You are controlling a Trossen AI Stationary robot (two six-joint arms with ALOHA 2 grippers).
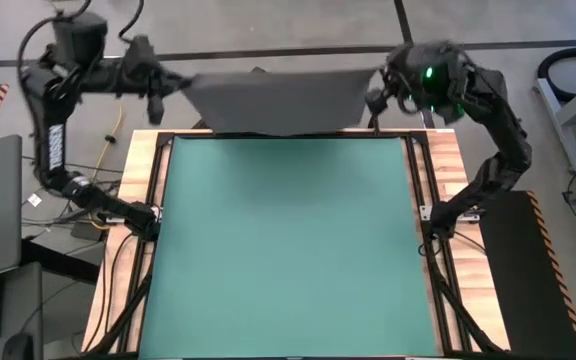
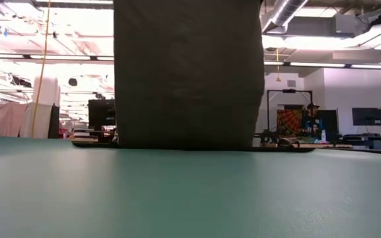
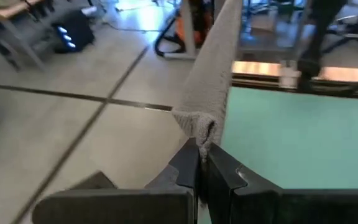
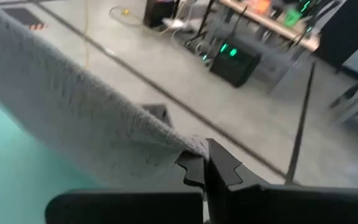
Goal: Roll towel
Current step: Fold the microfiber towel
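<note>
The dark charcoal-grey towel [image 1: 276,100] hangs spread between my two grippers above the far edge of the green mat [image 1: 288,250]. In the low view the towel [image 2: 187,73] hangs as a broad upright sheet, its lower edge down at the mat's far edge. My left gripper [image 1: 180,83] is shut on the towel's left upper corner, my right gripper [image 1: 376,88] on its right upper corner. The white tag does not show. My left gripper pinches the towel's upper left corner [image 3: 199,130] between its two fingers, the cloth bunched there. The towel runs from the fingers toward the other arm and hangs down. My right gripper pinches the towel's upper right corner [image 4: 191,148] between its two fingers. The upper edge runs from it toward the left arm, nearly taut, and the sheet hangs below.
The green mat covers most of the wooden table [image 1: 133,250], inside a black frame [image 1: 158,200]. Beyond the table's far edge is grey floor with cables and lab furniture.
</note>
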